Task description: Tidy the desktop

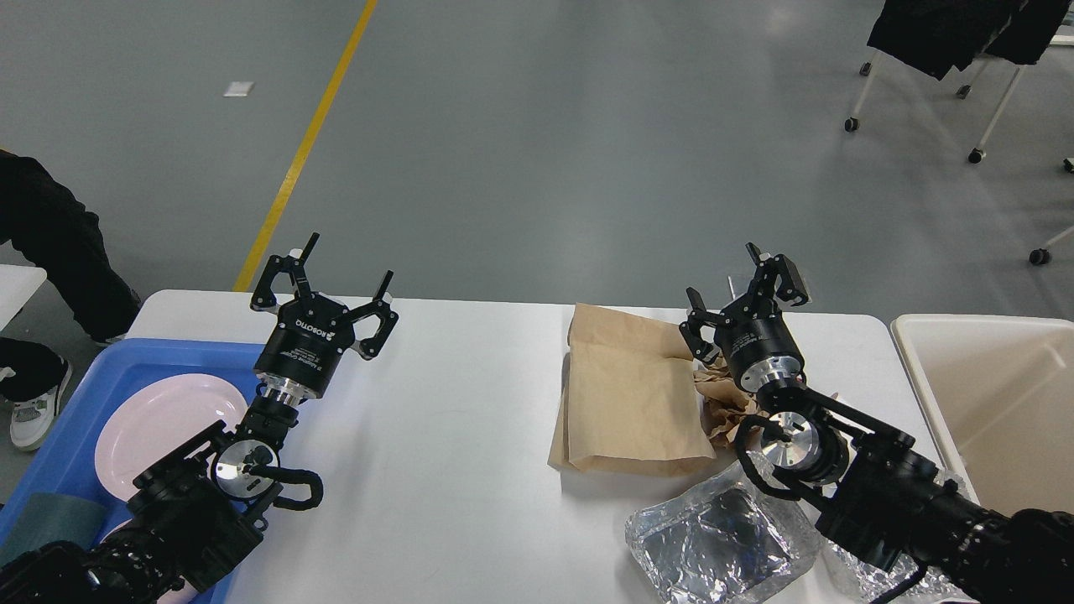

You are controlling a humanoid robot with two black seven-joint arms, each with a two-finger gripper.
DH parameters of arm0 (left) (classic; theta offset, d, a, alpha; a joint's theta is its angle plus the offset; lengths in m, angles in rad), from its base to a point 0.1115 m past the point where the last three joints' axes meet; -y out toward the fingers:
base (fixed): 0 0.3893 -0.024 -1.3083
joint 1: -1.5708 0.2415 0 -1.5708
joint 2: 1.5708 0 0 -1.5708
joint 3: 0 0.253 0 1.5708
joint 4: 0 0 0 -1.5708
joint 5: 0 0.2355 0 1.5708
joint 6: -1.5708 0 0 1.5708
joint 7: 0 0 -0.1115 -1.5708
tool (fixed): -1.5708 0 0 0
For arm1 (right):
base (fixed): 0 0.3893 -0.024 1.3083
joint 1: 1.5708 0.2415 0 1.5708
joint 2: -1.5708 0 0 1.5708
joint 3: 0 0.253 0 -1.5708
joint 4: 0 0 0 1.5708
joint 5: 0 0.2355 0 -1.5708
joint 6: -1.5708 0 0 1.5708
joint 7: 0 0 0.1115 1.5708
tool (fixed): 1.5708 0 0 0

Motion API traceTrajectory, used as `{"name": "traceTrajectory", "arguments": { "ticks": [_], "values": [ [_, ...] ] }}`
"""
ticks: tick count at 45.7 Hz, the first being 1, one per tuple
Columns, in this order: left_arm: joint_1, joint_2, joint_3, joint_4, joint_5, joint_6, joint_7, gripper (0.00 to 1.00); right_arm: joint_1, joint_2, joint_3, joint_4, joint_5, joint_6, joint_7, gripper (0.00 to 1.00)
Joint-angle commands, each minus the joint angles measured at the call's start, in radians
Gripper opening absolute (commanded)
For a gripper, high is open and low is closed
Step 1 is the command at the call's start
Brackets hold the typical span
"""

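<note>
The white desktop (453, 419) fills the lower middle of the head view. A flat brown paper bag (629, 394) lies on it right of centre, with crumpled brown paper (723, 403) at its right edge. A crumpled clear plastic bag lies near the front edge. My left gripper (344, 273) is open and empty, raised above the desktop's left part beside the blue tray. My right gripper (726, 281) is open and empty, raised above the crumpled paper and the bag's right edge.
A blue plastic tray (180, 356) at the left holds a pink plate (159, 424) and a dark green item (46, 520). A cream bin (990, 403) stands at the right end. A person's legs (50, 252) are at far left. Wheeled racks (948, 75) stand beyond.
</note>
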Motion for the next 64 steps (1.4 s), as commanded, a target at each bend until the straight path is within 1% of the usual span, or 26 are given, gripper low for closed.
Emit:
{"name": "traceTrajectory", "arguments": {
  "ticks": [1, 12, 18, 26, 30, 35, 38, 45, 50, 55, 64],
  "values": [
    [0.000, 0.000, -0.002, 0.000, 0.000, -0.002, 0.000, 0.97, 0.000, 0.000, 0.000, 0.000, 0.000, 0.001, 0.000, 1.00],
    [0.000, 0.000, -0.002, 0.002, 0.000, 0.000, 0.000, 0.97, 0.000, 0.000, 0.000, 0.000, 0.000, -0.001, 0.000, 1.00],
    [-0.008, -0.002, 0.004, 0.006, 0.002, 0.020, 0.006, 0.97, 0.000, 0.000, 0.000, -0.002, 0.000, -0.001, -0.001, 1.00],
    [-0.034, -0.006, -0.002, 0.014, 0.009, 0.129, 0.012, 0.97, 0.000, 0.000, 0.000, -0.002, 0.000, -0.001, 0.000, 1.00],
    [-0.063, -0.005, -0.002, 0.067, 0.012, 0.150, 0.012, 0.97, 0.000, 0.000, 0.000, -0.002, 0.000, -0.001, 0.000, 1.00],
    [-0.117, -0.002, 0.009, 0.196, 0.029, 0.178, 0.017, 0.97, 0.000, 0.000, 0.000, 0.000, 0.000, 0.001, 0.000, 1.00],
    [-0.120, -0.003, 0.007, 0.215, 0.029, 0.184, 0.015, 0.97, -0.001, -0.003, 0.000, 0.000, 0.000, 0.001, 0.000, 1.00],
    [-0.124, -0.011, 0.015, 0.218, 0.032, 0.204, -0.014, 0.97, 0.000, -0.001, 0.000, -0.002, 0.000, 0.001, 0.000, 1.00],
    [-0.126, -0.017, 0.018, 0.218, 0.032, 0.213, -0.057, 0.97, 0.000, 0.000, 0.000, -0.002, 0.000, 0.001, 0.000, 1.00],
    [-0.126, -0.020, 0.018, 0.218, 0.023, 0.216, -0.117, 0.97, 0.002, 0.002, 0.000, -0.003, 0.000, 0.001, 0.000, 1.00],
    [-0.123, -0.023, 0.018, 0.215, 0.021, 0.204, -0.120, 0.97, 0.002, 0.006, 0.000, -0.005, 0.000, -0.001, 0.000, 1.00]
  ]
}}
